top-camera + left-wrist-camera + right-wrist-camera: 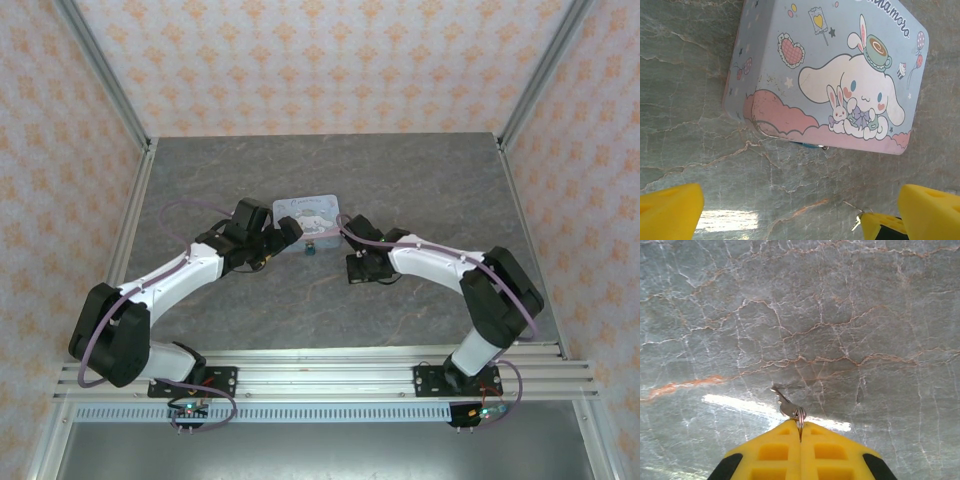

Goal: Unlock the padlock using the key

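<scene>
Right jaws clenched the slippery-looking key [789,407] by its head; left jaws gaped at nine o'clock of the tiny, probably light padlock [311,250].

You'll find the tiny dark teal-blue padlock [311,250] hanging from the clasp on the near side of the pale blue tin [308,216]. The small silver metal key [789,407] sticks out blade-first, tilted, pinched between the closed yellow pads of the right gripper [800,432].
</scene>
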